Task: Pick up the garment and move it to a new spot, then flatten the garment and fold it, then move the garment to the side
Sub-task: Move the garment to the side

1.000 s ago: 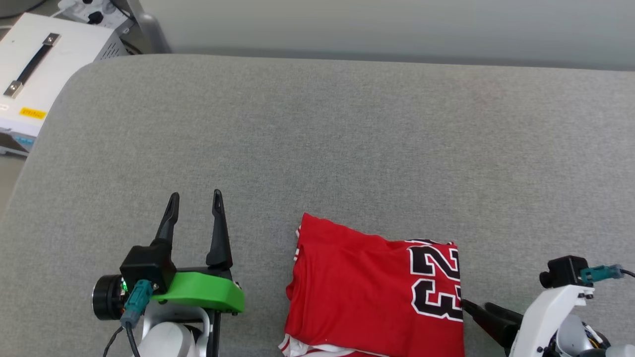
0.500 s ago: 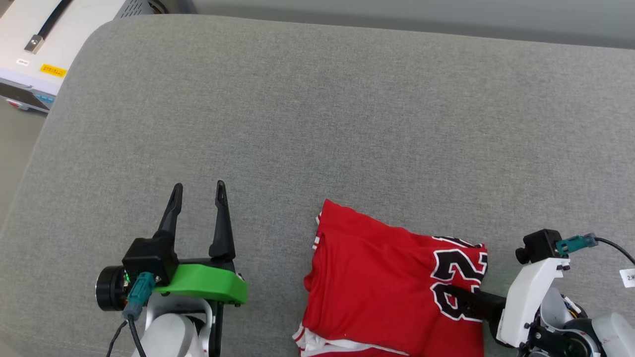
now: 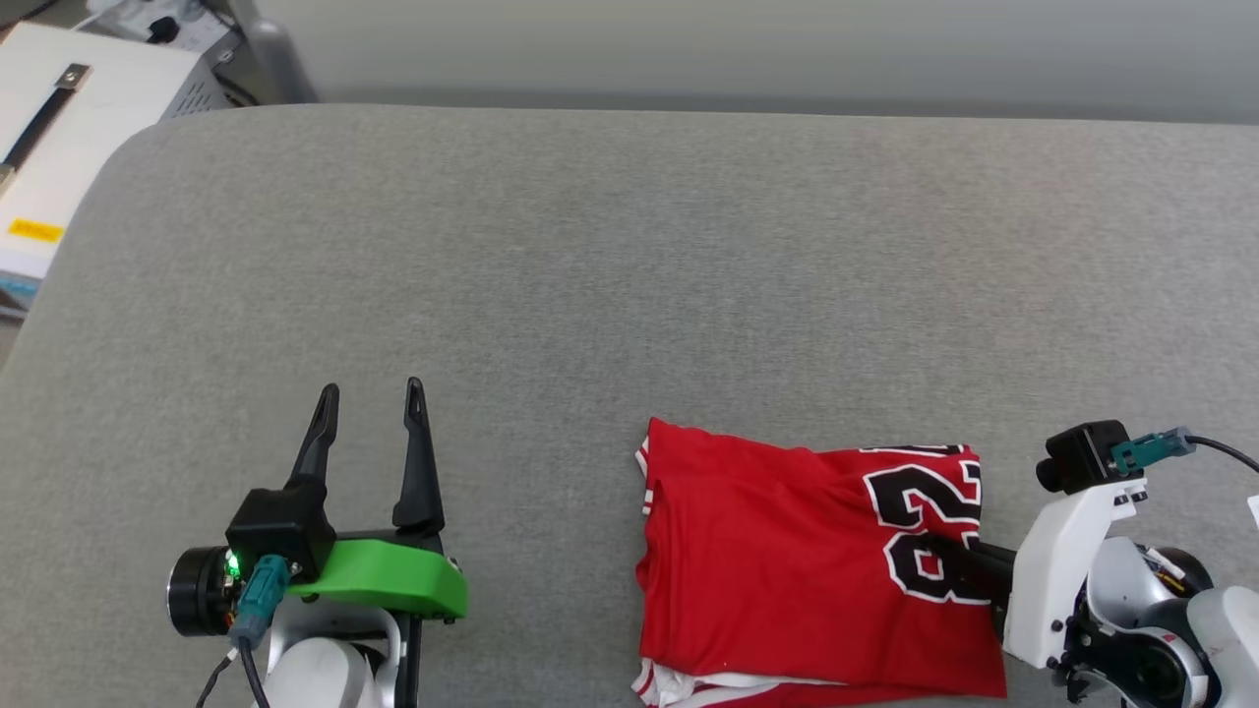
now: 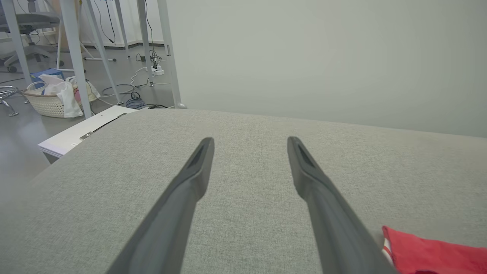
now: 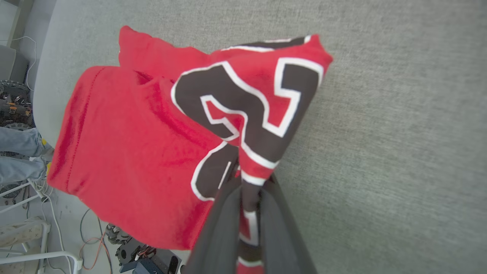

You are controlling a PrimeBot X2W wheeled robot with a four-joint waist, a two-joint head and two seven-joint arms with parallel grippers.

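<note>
Red on grey: found garment (image 3: 787, 560) folded into a squarish packet on pad (image 3: 590, 246), close to near edge, right of middle, with number print uppermost at its right end. Noted white striped trim peeping out beneath, along near side.

Found right tool (image 5: 247, 186) closed tight on garment's right edge, pinching a ridge of printed cloth between both fingers. Reaches in from pad's right side, pointing toward left edge. Noted puckering at the gripped edge, and remainder of packet flat on pad.

Found left tool (image 3: 372, 388) spread wide, holding nothing, poised over bare pad by near edge, left of middle, well apart from garment.

Judged folding complete, hence last step in hand: moving garment aside. Calls next for a low lift or drag toward a side edge, slow enough to keep layers together. Cannot confirm grip takes all layers; if only the top one, likely to pull packet open.
</note>
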